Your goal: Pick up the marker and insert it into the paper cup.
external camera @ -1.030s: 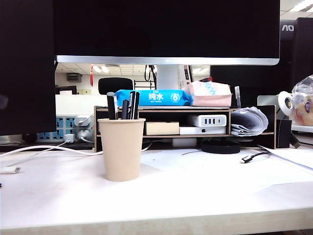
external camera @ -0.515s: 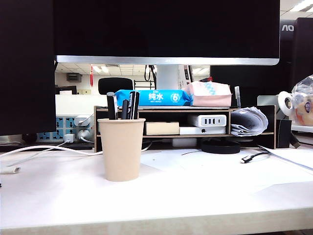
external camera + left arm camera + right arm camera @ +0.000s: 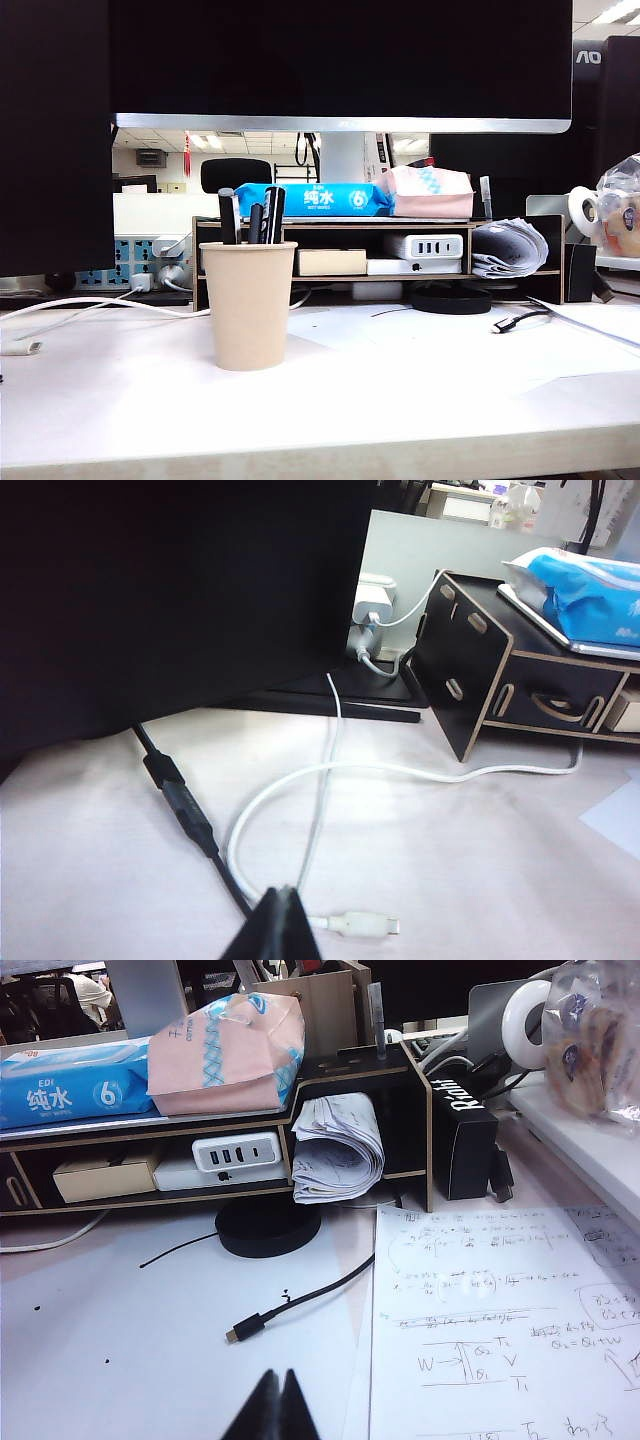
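The slim glossy black marker [image 3: 277, 214] is standing inside the plain beige paper cup [image 3: 248, 305] on the worktop; left pincer [image 3: 284, 908] and right pincer [image 3: 273, 1388] are hovering low, pressed together, empty, so insertion seems done.

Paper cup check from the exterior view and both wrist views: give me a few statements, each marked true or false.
1. The paper cup stands upright on the table. True.
2. The cup is empty. False: several dark pens stick out of it.
3. The left claw is shut, above a white cable. True.
4. The right claw grips a pen. False: it is shut on nothing.
5. No arm shows in the exterior view. True.
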Controlling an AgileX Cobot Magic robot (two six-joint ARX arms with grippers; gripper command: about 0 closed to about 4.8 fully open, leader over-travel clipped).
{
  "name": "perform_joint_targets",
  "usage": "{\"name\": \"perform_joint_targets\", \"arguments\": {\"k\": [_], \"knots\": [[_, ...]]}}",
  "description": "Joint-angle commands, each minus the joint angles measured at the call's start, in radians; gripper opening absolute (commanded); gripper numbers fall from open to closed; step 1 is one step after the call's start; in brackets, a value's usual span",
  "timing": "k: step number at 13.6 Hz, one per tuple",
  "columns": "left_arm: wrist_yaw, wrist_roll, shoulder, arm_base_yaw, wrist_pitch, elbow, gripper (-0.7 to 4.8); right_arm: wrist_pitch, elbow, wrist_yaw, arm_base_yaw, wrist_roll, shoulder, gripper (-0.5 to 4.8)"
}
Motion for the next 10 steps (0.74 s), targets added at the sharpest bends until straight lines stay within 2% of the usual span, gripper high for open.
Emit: {"name": "perform_joint_targets", "arguments": {"k": [1, 10], "knots": [[0.005, 0.054, 0.000, 0.002, 0.021, 0.000, -0.05, 0.014, -0.006, 0.004, 0.000, -0.001, 0.000, 0.00], [0.007, 0.054, 0.000, 0.002, 0.019, 0.000, -0.05, 0.014, -0.006, 0.004, 0.000, -0.001, 0.000, 0.00]]}}
